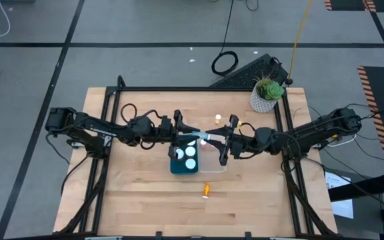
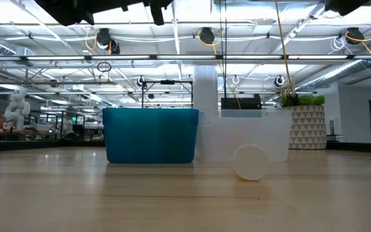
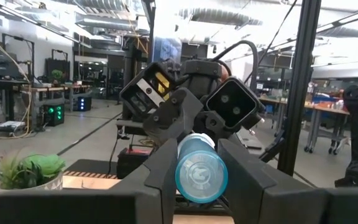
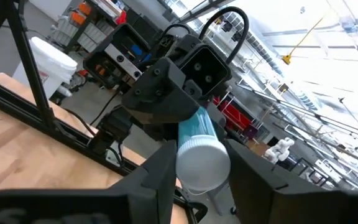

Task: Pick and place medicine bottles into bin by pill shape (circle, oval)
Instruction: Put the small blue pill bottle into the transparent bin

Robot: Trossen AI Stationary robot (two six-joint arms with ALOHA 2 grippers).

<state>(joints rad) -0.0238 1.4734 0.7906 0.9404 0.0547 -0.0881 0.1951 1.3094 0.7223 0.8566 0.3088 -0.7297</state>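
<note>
From above we see both arms stretched inward over the wooden table (image 1: 145,200), the left gripper (image 1: 181,133) and right gripper (image 1: 220,141) both clamped on one teal bottle (image 1: 200,137) held above the teal bin (image 1: 176,167) (white caps inside) and the clear bin (image 1: 217,167). An amber bottle (image 1: 206,191) lies nearer the front edge. At table height we see its round white cap (image 2: 250,162) facing us. Each wrist view shows the smooth cylinder end-on between dark fingers.
</note>
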